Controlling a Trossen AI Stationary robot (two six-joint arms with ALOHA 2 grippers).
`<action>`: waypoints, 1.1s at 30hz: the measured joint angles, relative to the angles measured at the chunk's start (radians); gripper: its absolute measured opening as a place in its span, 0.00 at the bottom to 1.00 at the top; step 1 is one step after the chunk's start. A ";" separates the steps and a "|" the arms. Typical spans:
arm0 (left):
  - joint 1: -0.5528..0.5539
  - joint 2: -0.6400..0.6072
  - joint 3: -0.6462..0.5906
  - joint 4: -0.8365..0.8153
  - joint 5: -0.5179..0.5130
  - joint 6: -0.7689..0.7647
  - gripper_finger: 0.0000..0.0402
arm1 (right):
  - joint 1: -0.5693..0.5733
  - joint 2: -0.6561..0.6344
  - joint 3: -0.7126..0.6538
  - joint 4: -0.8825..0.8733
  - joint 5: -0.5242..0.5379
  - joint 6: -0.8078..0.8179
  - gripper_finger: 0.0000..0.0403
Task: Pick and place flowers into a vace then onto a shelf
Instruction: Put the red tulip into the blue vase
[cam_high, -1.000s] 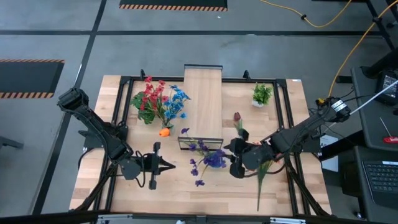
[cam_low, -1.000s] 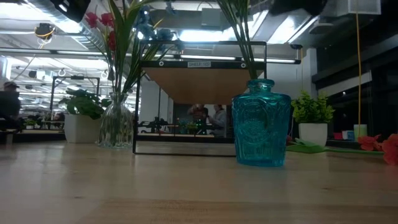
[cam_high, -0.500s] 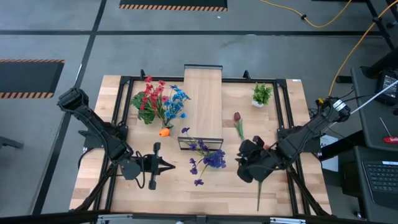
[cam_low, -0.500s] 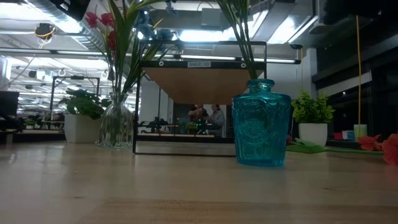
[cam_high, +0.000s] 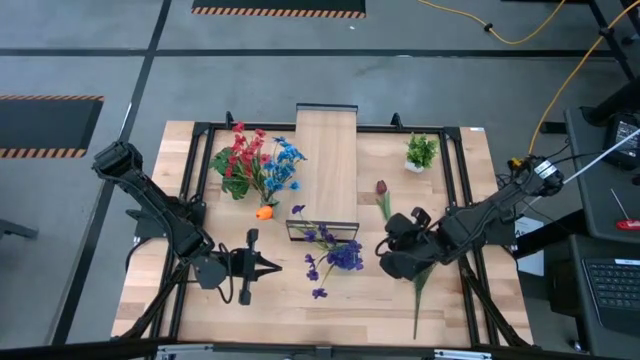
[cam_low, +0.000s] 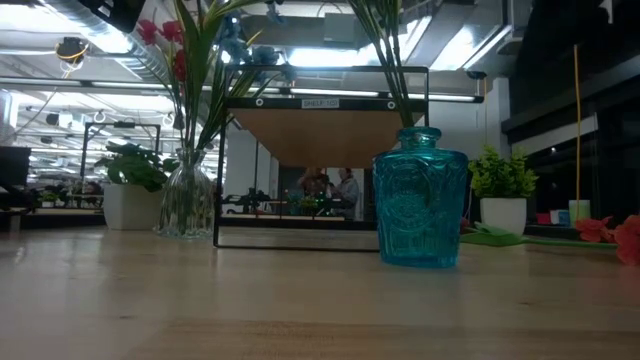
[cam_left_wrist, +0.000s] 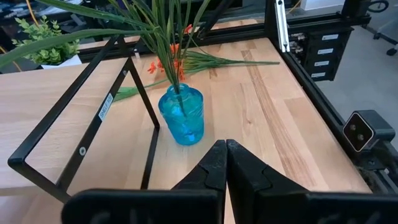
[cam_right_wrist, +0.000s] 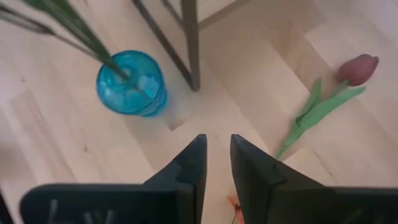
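Observation:
A blue glass vase (cam_high: 347, 258) with purple flowers (cam_high: 322, 238) stands on the table by the shelf's near end; it also shows in the low view (cam_low: 420, 197) and the right wrist view (cam_right_wrist: 132, 84). The light-wood shelf (cam_high: 327, 160) stands at the table's middle far side. A dark red tulip (cam_high: 381, 188) lies on the table, as does an orange-bloomed stem (cam_high: 419, 295) under my right arm. My right gripper (cam_high: 385, 250) hovers right of the blue vase, its fingers (cam_right_wrist: 249, 165) narrowly apart and empty. My left gripper (cam_high: 272, 265) is shut and empty, left of the vase.
A clear vase (cam_high: 255, 170) with red and blue flowers stands left of the shelf, an orange bloom (cam_high: 264, 212) near it. A small potted green plant (cam_high: 421, 152) stands at the far right. A black frame (cam_high: 455, 200) rims the table. Bare wood lies along the near edge.
My right gripper has drawn back from the blue vase toward the table's right edge, then shifted a little toward the far edge, turning as it went. The blue vase and the flowers stay where they were.

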 joint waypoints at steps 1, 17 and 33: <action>0.000 0.000 0.000 -0.001 0.000 0.000 0.00 | -0.008 0.000 0.000 0.000 0.000 0.000 0.19; 0.000 0.000 0.000 -0.012 0.000 -0.011 0.00 | -0.195 0.000 -0.216 0.042 -0.125 -0.022 0.46; 0.000 0.000 0.000 -0.011 0.000 -0.027 0.00 | -0.405 0.000 -0.445 0.355 -0.221 -0.212 0.52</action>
